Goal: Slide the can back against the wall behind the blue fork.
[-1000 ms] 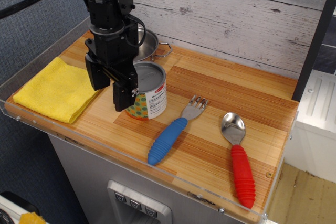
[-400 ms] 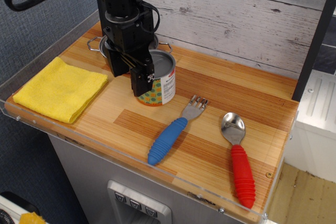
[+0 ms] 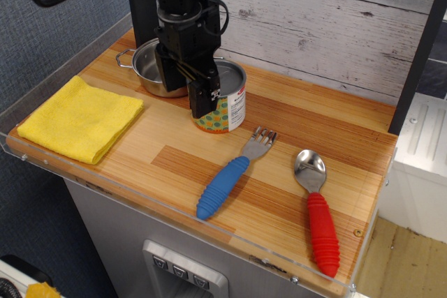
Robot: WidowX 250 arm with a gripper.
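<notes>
1. Since the earlier frames the can (image 3: 225,98) has been shifted from the middle of the bench toward the back edge, and the gripper (image 3: 199,88) has been carried with it, away from the yellow cloth (image 3: 78,118).
2. The pot (image 3: 148,69), earlier hidden behind the arm, is now largely uncovered near the back left corner.
3. The black arm is held nearly vertical, coming down from the top of the frame in front of the wall (image 3: 314,22), with its cable looped off toward the upper left.
4. The gripper is pointed downward at the can's left side; one dark finger (image 3: 203,97) is seen lying against the label, reaching almost to the bench.
5. The fingers are spread, not pinched on the can, though the second finger is not clearly seen.
6. The can is set upright on the bench (image 3: 293,123), just right of the pot and near the wall, though a strip of wood is visible between them.
7. The fork (image 3: 228,176) is laid diagonally toward the front edge, tines pointing toward the wall.
8. The red spoon (image 3: 316,209) is laid beside the fork, toward the front right corner.
9. The cloth is spread at the left edge.
</notes>
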